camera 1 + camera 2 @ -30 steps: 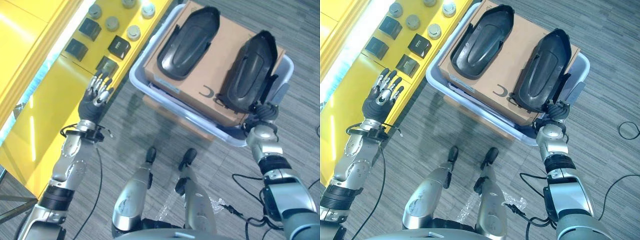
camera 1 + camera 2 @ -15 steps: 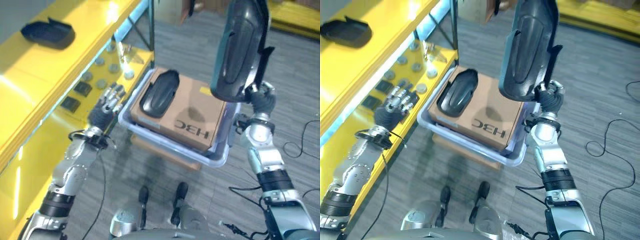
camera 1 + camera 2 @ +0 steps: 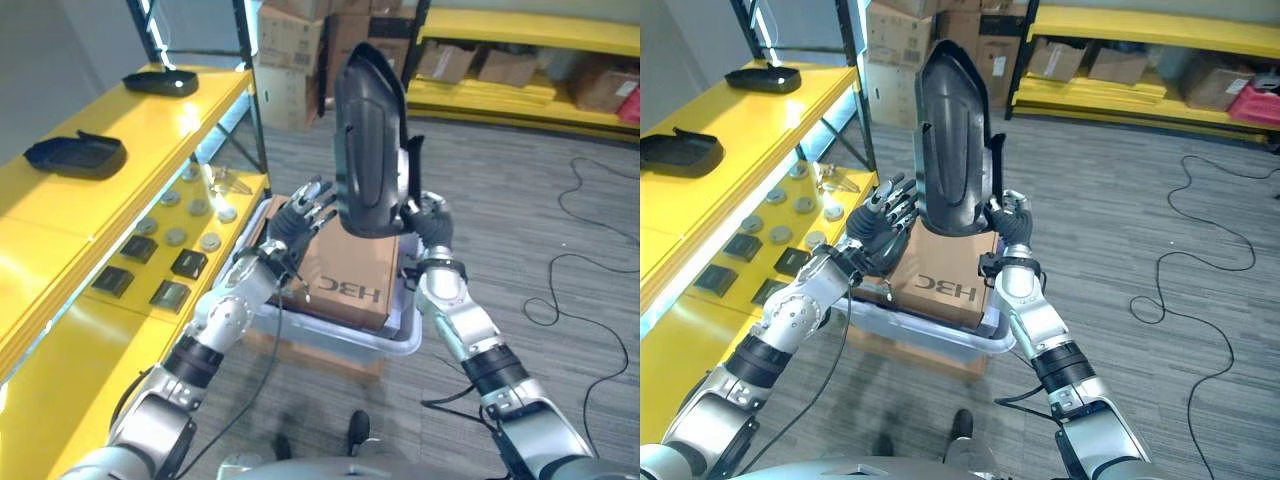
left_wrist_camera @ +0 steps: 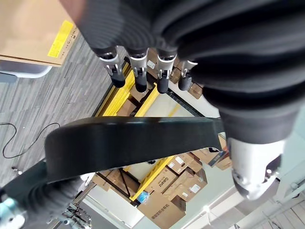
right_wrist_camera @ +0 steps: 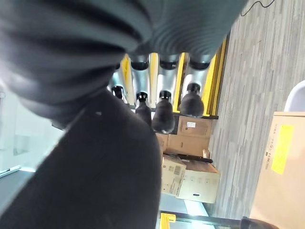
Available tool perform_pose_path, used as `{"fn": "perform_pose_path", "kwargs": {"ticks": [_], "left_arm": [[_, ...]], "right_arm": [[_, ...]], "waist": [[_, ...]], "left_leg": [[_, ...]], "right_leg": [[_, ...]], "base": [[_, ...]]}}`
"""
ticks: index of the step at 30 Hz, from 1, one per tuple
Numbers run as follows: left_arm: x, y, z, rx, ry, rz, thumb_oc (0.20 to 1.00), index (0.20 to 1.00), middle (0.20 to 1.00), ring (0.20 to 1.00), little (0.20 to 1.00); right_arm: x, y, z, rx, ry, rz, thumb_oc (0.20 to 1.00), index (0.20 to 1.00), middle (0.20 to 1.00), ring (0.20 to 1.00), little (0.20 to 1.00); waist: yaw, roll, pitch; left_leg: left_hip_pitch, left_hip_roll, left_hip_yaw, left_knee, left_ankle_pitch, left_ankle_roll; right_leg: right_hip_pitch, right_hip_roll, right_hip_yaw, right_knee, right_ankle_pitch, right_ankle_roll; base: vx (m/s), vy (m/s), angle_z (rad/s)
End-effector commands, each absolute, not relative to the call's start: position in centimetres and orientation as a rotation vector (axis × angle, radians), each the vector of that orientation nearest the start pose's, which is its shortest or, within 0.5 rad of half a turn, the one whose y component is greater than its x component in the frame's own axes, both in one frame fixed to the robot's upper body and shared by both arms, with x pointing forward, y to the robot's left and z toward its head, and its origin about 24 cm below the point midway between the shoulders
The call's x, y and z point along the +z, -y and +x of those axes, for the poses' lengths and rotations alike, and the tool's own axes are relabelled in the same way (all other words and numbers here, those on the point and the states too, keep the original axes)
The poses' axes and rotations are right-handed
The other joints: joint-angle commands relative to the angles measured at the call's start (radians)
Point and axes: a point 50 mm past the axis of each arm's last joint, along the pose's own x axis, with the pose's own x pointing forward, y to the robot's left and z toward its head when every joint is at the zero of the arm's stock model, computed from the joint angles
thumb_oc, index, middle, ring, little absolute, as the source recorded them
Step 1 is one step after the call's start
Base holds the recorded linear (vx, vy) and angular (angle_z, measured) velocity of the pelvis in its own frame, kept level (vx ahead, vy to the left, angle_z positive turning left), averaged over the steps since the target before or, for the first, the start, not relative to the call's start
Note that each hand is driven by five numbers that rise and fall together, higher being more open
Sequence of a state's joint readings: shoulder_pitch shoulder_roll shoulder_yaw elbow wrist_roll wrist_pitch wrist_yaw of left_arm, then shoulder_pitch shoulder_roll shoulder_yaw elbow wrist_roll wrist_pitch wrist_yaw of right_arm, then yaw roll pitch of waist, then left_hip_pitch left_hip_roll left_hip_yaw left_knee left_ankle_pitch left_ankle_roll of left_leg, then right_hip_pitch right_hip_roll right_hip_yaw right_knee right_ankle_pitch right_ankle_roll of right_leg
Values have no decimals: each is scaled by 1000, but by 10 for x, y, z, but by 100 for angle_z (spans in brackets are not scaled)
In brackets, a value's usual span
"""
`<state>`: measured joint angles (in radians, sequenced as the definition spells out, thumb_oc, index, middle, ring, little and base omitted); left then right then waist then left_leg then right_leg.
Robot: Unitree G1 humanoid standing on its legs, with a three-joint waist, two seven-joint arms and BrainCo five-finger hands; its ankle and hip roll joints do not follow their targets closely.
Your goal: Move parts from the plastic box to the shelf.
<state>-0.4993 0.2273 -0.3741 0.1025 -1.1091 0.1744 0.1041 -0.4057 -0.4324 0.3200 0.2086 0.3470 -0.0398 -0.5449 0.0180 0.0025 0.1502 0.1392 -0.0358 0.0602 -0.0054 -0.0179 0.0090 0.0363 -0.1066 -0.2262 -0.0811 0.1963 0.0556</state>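
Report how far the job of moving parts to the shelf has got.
Done: a near black part and a far black part lie on the yellow shelf. In hand: the right hand grips a held part upright above the plastic box, with the open left hand beside it. Left: shelving it and the other black part still on the cardboard box. Whether more parts wait in the box is hidden.

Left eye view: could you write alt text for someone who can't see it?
The robot's right hand holds a long black plastic shell part upright above a cardboard box in a pale plastic bin. Its open left hand reaches toward the part, beside a yellow shelf bearing two similar black parts.
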Motion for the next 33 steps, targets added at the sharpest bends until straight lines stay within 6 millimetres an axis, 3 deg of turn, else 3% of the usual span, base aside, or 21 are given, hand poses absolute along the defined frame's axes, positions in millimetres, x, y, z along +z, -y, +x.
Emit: {"fn": "perform_pose_path", "kwargs": {"ticks": [1, 7, 13, 19, 33], "left_arm": [[133, -47, 319, -561, -109, -739, 1000, 1000, 1000, 1000, 1000], [135, -43, 323, -512, -68, -658, 1000, 1000, 1000, 1000, 1000], [141, -55, 332, -386, 33, -371, 1000, 1000, 1000, 1000, 1000], [135, -65, 339, -319, 43, -210, 1000, 1000, 1000, 1000, 1000], [113, -47, 336, -360, -73, -185, 1000, 1000, 1000, 1000, 1000]], "right_arm": [[140, 163, 337, -198, 318, -109, 200, 200, 200, 200, 200], [135, 152, 337, -141, 289, -110, 200, 200, 200, 200, 200], [132, 147, 338, -124, 271, -101, 200, 200, 200, 200, 200], [132, 142, 338, -114, 261, -92, 200, 200, 200, 200, 200], [125, 124, 340, -94, 228, -63, 200, 200, 200, 200, 200]], "waist": [[26, -1, -65], [12, -5, -82], [14, -7, -88], [15, -8, -91], [17, -7, -93]], "left_leg": [[-47, 64, 48, 1, 24, -35], [-39, 69, 58, 4, 16, -36], [-34, 69, 55, 2, 13, -36], [-31, 68, 50, 3, 10, -34], [-26, 65, 44, 2, 9, -29]], "right_leg": [[76, -39, 16, 9, -100, 94], [78, -34, 30, 11, -109, 91], [82, -28, 35, 10, -116, 89], [84, -29, 36, 12, -119, 90], [86, -28, 34, 15, -119, 92]], "base": [[33, -16, -4], [25, -8, -9], [1, 0, -1], [0, 0, 0], [0, 0, 0]]}}
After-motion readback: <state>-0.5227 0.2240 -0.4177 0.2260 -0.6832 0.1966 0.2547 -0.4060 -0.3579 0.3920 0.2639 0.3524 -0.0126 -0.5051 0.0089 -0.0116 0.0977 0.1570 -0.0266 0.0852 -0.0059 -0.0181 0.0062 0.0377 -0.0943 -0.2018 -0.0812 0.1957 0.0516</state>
